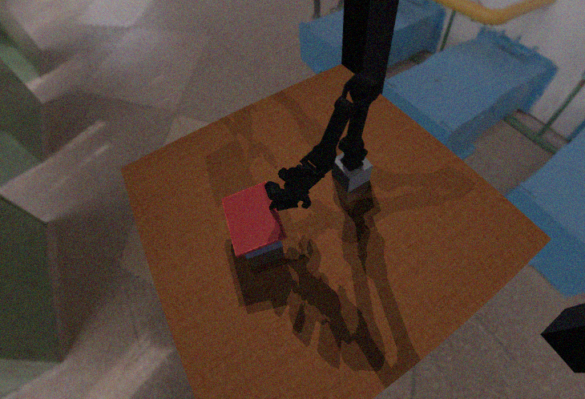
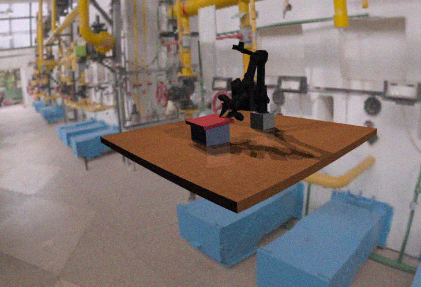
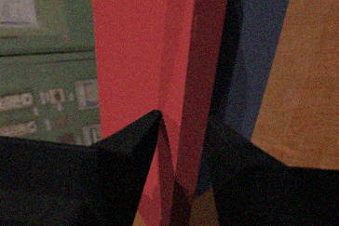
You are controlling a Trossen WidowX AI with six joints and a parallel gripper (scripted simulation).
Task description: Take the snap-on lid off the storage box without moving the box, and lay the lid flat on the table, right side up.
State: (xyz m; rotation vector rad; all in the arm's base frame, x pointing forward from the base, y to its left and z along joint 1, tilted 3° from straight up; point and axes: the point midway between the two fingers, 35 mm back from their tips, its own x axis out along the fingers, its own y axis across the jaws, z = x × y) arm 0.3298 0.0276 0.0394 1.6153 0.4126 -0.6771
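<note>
A red lid [image 1: 249, 217] [image 2: 207, 121] [image 3: 135, 50] sits on top of a blue-grey storage box [image 1: 264, 249] [image 2: 217, 135] [image 3: 261, 41] on the brown table [image 1: 425, 243] [image 2: 244, 174]. The lid's edge nearest the arm is raised a little off the box, so the lid tilts. My gripper [image 1: 272, 195] [image 2: 226, 111] [image 3: 183, 119] is shut on that raised edge of the lid, one finger above it and one below. In the wrist view the lid's rim runs between the two dark fingers, with the box wall beside it.
The arm's grey base block [image 1: 352, 175] [image 2: 262, 120] stands on the table behind the box. Blue crates [image 1: 467, 87] [image 2: 234, 222] lie on the floor around and under the table. A black block [image 1: 566, 335] is at the right edge.
</note>
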